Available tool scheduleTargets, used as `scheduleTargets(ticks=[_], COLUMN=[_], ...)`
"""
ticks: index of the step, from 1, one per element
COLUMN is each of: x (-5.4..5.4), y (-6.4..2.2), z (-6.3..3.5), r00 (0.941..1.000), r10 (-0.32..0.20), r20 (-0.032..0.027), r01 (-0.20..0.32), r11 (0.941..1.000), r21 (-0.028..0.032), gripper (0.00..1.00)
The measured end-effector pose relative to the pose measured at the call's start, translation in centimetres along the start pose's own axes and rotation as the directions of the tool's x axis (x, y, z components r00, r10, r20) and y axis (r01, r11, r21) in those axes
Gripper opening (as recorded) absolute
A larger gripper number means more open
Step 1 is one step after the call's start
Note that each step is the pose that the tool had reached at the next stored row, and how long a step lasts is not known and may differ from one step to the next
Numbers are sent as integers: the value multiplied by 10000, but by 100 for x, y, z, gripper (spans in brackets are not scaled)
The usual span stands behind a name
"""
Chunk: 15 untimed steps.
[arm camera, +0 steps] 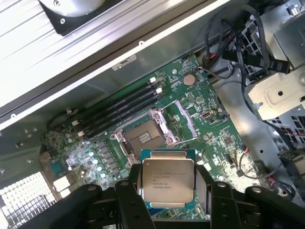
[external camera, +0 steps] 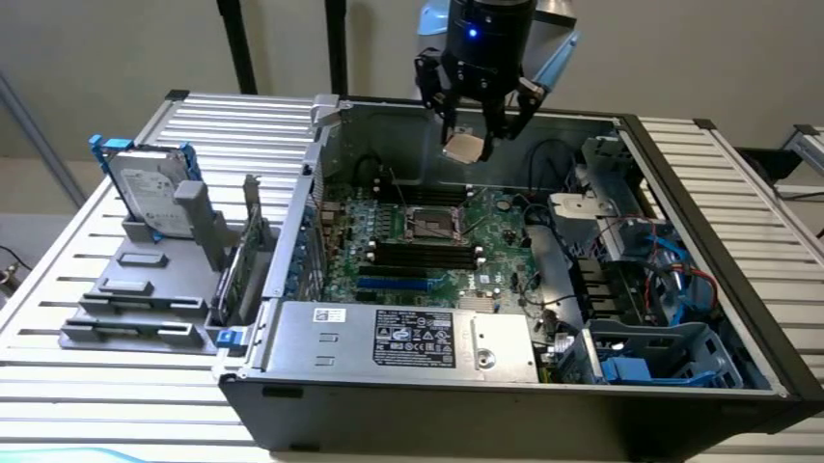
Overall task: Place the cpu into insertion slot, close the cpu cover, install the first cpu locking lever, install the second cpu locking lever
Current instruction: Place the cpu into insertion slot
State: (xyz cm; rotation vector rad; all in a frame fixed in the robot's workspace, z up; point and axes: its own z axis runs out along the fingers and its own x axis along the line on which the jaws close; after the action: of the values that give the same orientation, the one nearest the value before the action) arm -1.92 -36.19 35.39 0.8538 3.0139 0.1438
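One hand (external camera: 480, 133) pinches the cpu (external camera: 465, 147) by two edges, well above the open computer case (external camera: 515, 420) in the exterior view. The wrist view adds the chip's printed face, the bare insertion slot (arm camera: 143, 137), and the cpu cover (arm camera: 183, 121) swung open beside it.

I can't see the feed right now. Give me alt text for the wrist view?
The claw holds the cpu by two opposite edges, in the air over the green board. On the board the slot sits empty, its cover flipped open beside it, with black memory slots on its other side.
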Motion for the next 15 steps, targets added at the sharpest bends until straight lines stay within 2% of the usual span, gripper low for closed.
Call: scheduleTargets(ticks=[4, 8, 11, 15], x=[0, 0, 0, 0], y=[0, 0, 0, 0], z=[0, 0, 0, 1], r00=[9979, 9916, 9843, 9709], r10=[645, 1289, 1761, 2385], r20=[58, 114, 156, 209], r01=[-645, -1289, -1760, -2384], r11=[9979, 9917, 9844, 9711], r21=[-15, -33, -49, -74], gripper=[54, 54, 54, 54])
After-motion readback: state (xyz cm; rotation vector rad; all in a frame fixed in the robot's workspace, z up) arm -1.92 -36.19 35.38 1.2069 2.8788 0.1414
